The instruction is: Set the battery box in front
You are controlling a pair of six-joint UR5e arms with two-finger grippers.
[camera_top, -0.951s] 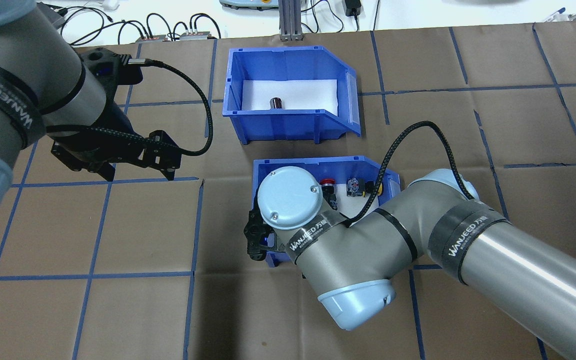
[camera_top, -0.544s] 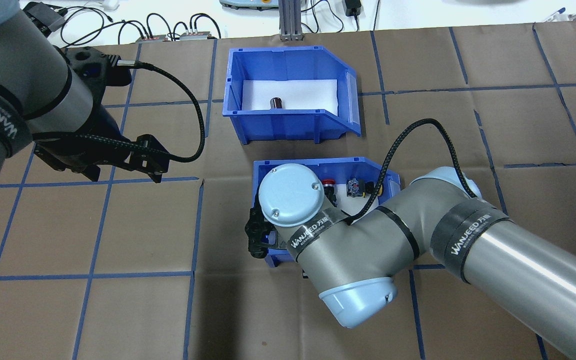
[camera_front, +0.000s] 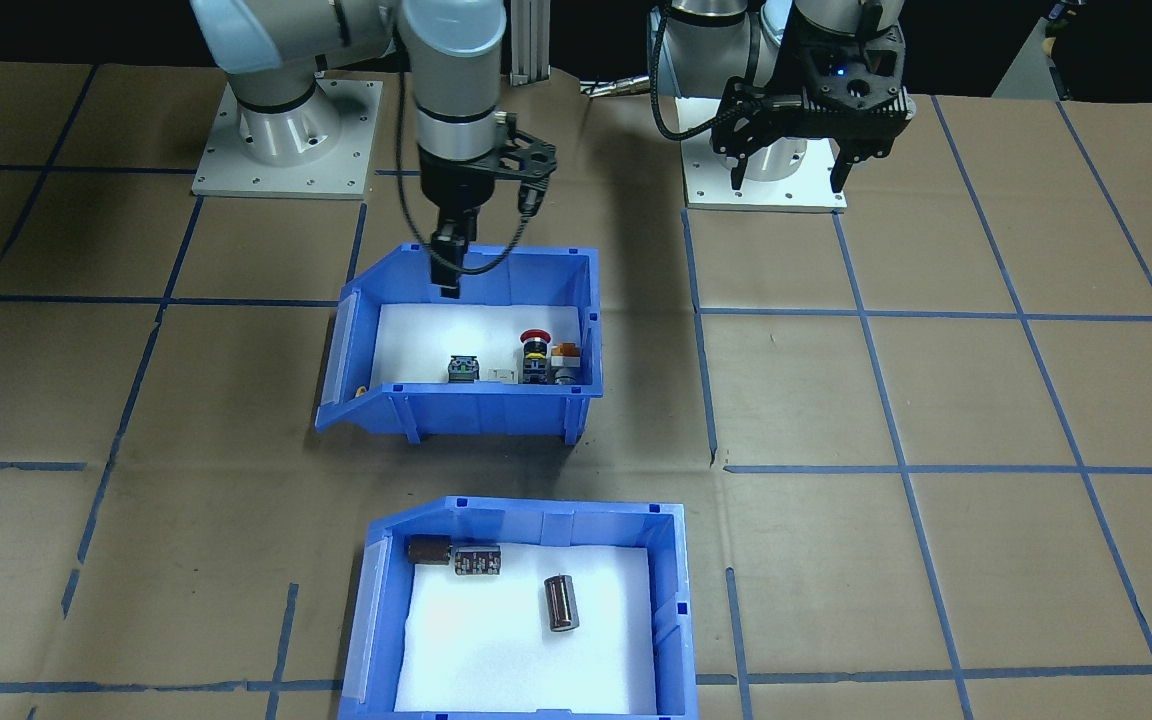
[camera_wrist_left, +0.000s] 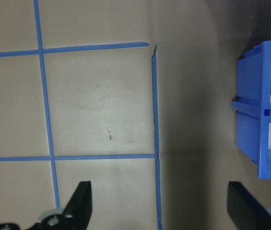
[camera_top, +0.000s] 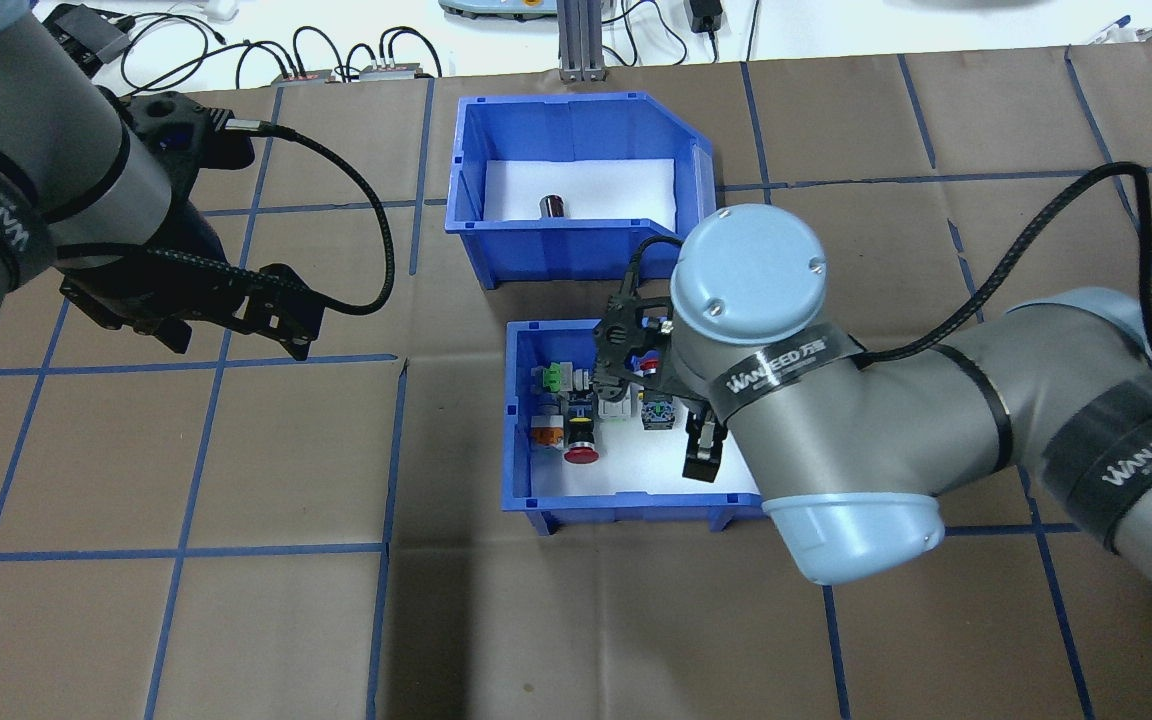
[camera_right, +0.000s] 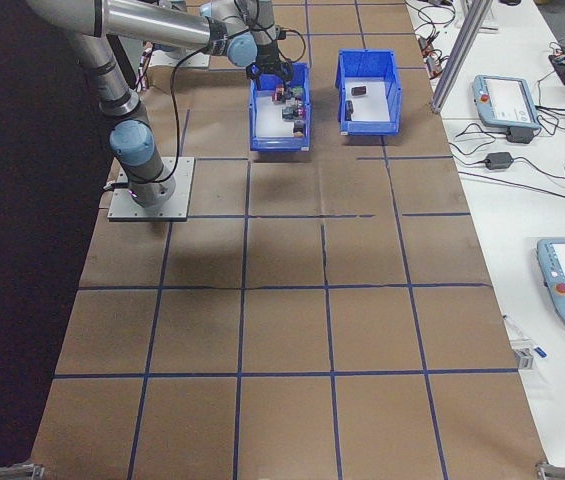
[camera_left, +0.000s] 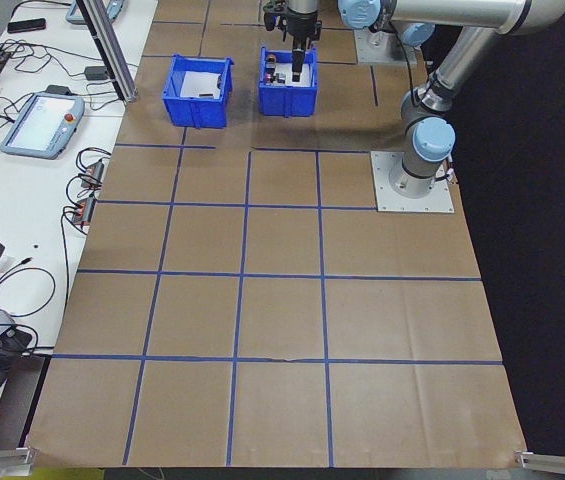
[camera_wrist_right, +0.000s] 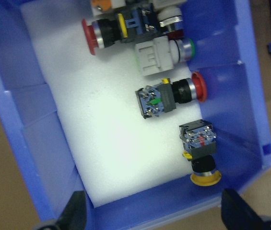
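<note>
Two blue bins on the brown-papered table [camera_top: 236,620], one behind the other, apart with a strip of paper between them. The battery box [camera_top: 576,190] on the far side from the robot's base — at the bottom edge of the front-facing view [camera_front: 521,610] — white foam liner inside, with a dark cylinder [camera_front: 560,603] lying alone mid-liner and another dark cylinder [camera_front: 428,550] beside a small black module [camera_front: 477,560] at the back wall. Nearer the robot, the switch bin [camera_top: 521,420], holding push-button switches: a red-capped one [camera_wrist_right: 193,88], a yellow-capped one [camera_wrist_right: 203,175], a green-tipped white one [camera_wrist_right: 164,53], clustered along one wall on white foam. Right gripper [camera_top: 671,400] hanging over the switch bin's interior, pointing down, jaws spread wide — both fingertips [camera_wrist_right: 75,211] at the lower corners of the wrist view, nothing between them, clear of the switches. Left gripper [camera_top: 236,320] off to the side over bare paper and blue tape lines, well apart from both bins, jaws likewise parted and empty, fingertips [camera_wrist_left: 80,201] wide at the bottom of its wrist view, with a corner of the switch bin at the right edge there.
</note>
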